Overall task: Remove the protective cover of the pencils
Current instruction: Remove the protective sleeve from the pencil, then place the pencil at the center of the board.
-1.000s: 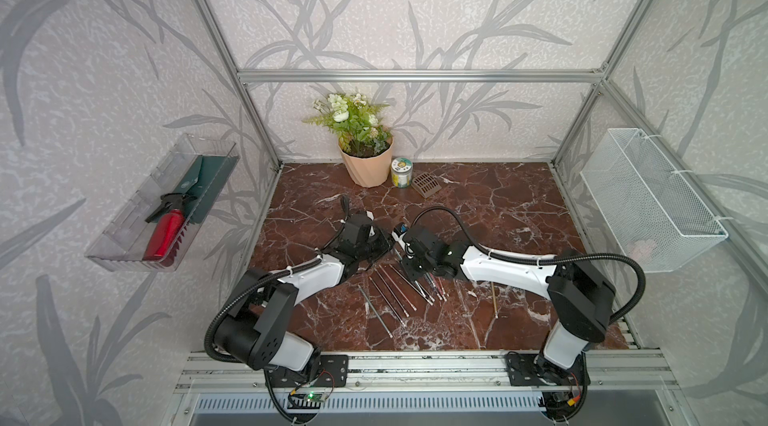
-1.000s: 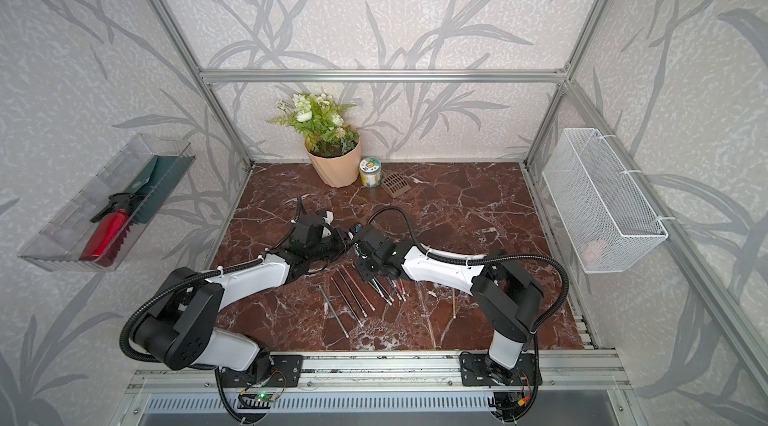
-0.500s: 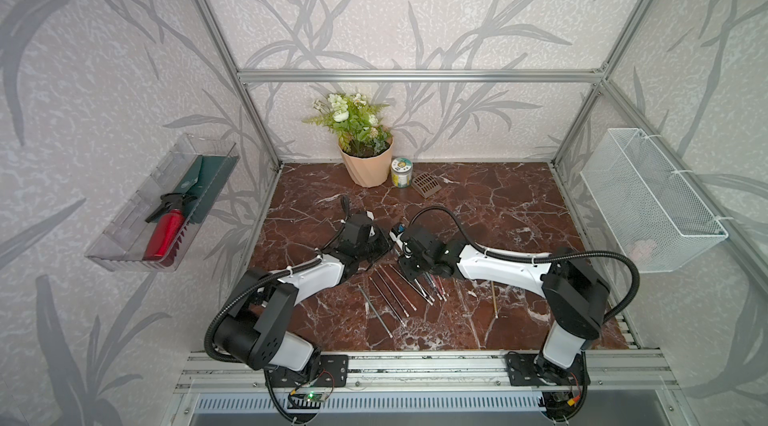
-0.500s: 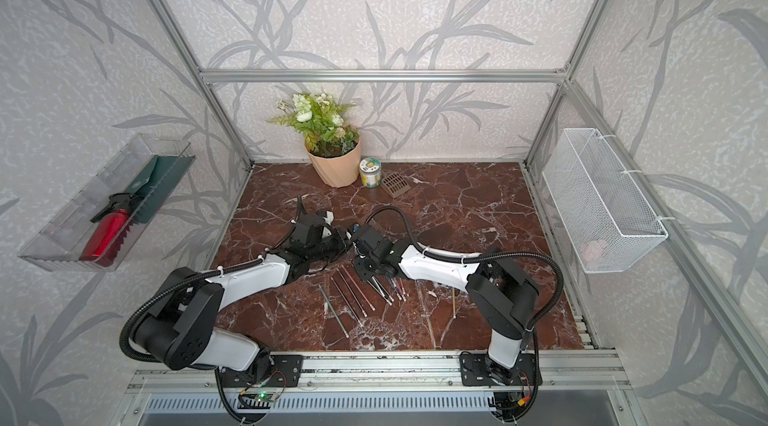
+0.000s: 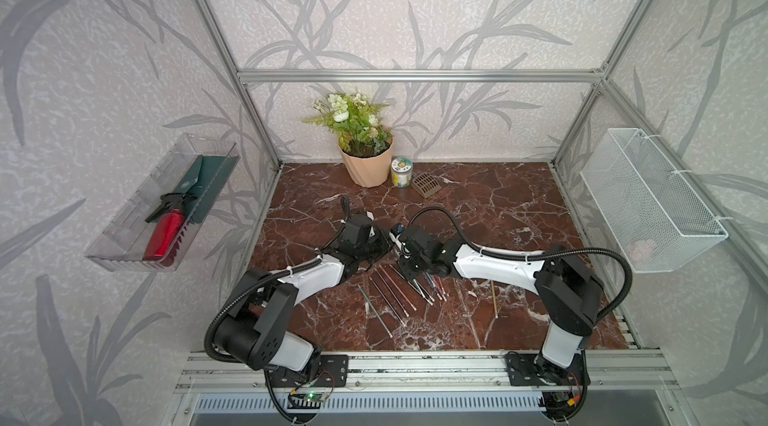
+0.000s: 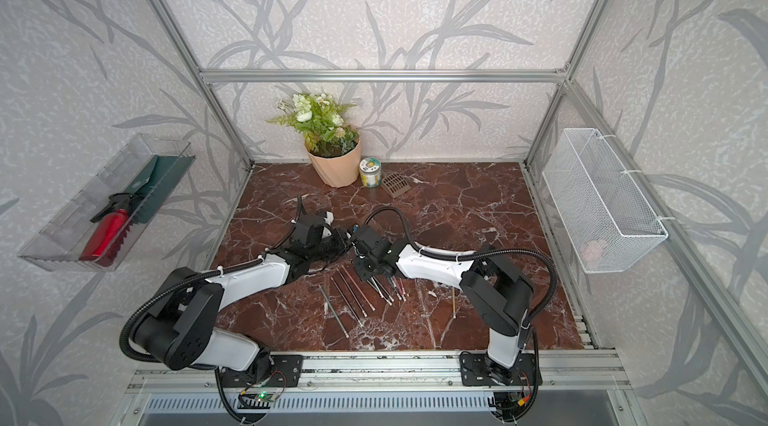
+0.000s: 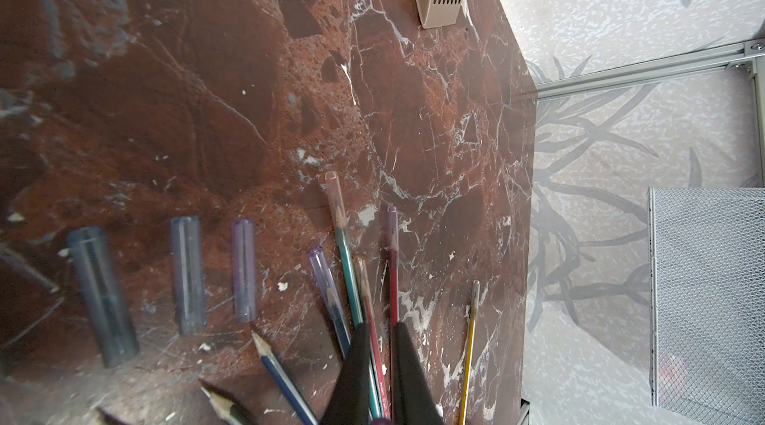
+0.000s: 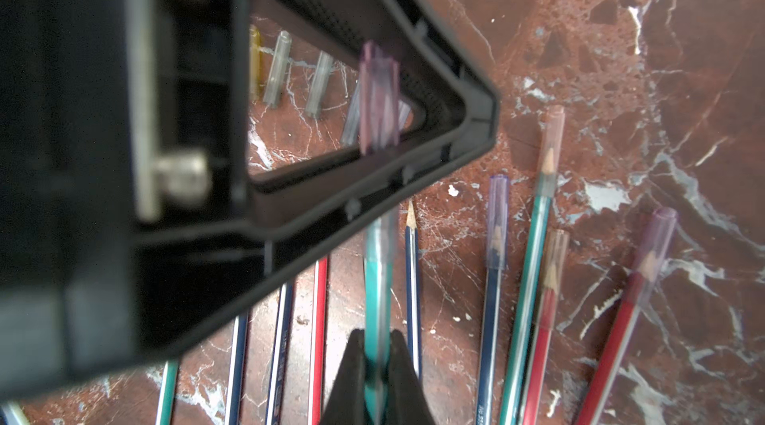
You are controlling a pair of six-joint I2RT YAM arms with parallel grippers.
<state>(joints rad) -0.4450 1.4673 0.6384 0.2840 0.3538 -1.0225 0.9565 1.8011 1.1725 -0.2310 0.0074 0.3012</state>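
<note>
while in right pincer (image 8: 376,338), teal pencil (image 8: 376,278)

With the far wall as twelve o'clock, the marble tabletop (image 5: 511,212) lay bare from one to four and from nine to eleven, open to either arm. At twelve a flower pot (image 5: 368,168), a small jar (image 5: 402,172) and a brown vent grille (image 5: 426,186) closed off the back edge. The centre was crowded: the left gripper (image 7: 381,334) and the right gripper (image 8: 377,338) met nose to nose, the right clamped on a teal pencil (image 8: 374,278) spanning the gap. Toward six the pencils (image 5: 392,293) fanned across the floor, a yellow pencil (image 5: 494,299) apart at five. Loose caps (image 7: 188,274) lay past the pencil tips, seemingly beneath the left gripper. A wire basket (image 5: 648,195) hung at three, a clear tray (image 5: 124,228) at nine.
</note>
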